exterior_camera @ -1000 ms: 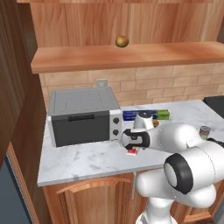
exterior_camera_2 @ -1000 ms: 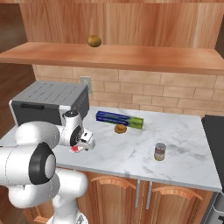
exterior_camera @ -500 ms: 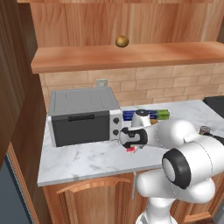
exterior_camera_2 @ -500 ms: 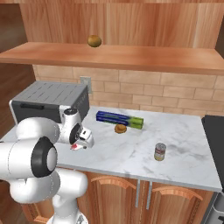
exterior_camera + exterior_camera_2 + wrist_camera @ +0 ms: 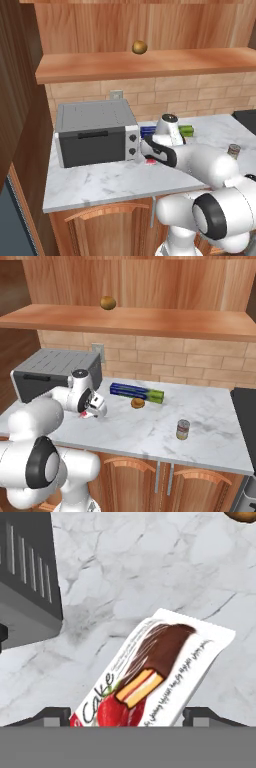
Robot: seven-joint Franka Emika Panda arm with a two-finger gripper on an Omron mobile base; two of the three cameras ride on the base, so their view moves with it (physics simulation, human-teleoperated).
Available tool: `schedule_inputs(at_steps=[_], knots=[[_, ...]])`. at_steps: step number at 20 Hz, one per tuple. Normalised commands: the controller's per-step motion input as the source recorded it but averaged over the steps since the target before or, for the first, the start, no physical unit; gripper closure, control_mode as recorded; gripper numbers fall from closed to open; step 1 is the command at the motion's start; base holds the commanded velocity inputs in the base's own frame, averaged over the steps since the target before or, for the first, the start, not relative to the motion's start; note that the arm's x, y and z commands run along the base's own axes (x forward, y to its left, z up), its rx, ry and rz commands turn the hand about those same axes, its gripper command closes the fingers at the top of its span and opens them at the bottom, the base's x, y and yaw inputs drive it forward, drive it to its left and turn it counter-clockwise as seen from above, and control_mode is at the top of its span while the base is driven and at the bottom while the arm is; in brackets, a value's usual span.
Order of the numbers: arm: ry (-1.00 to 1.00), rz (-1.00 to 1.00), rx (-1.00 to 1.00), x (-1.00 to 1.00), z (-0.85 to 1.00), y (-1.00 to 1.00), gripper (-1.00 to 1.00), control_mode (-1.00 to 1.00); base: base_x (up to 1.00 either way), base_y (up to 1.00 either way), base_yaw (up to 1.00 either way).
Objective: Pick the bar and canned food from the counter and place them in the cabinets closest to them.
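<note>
The bar [image 5: 160,667], a red and white packet, is held up off the marble counter [image 5: 150,436] just right of the toaster oven. My gripper [image 5: 125,714] is down over it, a fingertip [image 5: 52,716] against each long edge. From the base views the gripper [image 5: 148,156] [image 5: 92,411] hides most of the bar [image 5: 85,415], leaving only a red sliver. The canned food [image 5: 183,429] [image 5: 233,151] stands upright alone farther right on the counter. Above, the cabinets' wooden shelf [image 5: 150,318] runs the whole width.
A grey toaster oven [image 5: 92,132] stands close to the hand's left. A long blue-and-green box [image 5: 136,392] and a round brown pastry [image 5: 138,403] lie behind the gripper. On the shelf rests a brown-yellow ball [image 5: 108,303]. The black stovetop [image 5: 247,406] borders the counter's right end.
The jaws have narrowed onto the bar's edges. The hand has risen with the bar by the toaster oven, and the can has not moved.
</note>
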Motion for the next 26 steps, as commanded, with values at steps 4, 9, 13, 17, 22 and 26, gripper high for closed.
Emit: schedule_inputs(at_steps=[4, 9, 13, 17, 22, 26], knots=[[-0.09, -0.04, 0.03, -0.17, 0.72, -0.10, 1.00, -1.00, 0.00, 0.00, 0.00], [-0.08, -0.04, 0.00, -0.24, 0.70, -0.15, 1.00, -1.00, 0.00, 0.00, 0.00], [-0.05, -0.04, 0.00, -0.30, 0.71, -0.19, 1.00, -1.00, 0.00, 0.00, 0.00], [-0.01, -0.03, 0.00, -0.39, 0.71, -0.22, 1.00, -1.00, 0.00, 0.00, 0.00], [0.00, -0.05, 0.00, -0.44, 0.69, -0.24, 1.00, -1.00, 0.00, 0.00, 0.00], [-0.01, -0.08, 0.00, -0.31, 0.68, -0.22, 1.00, -1.00, 0.00, 0.00, 0.00]])
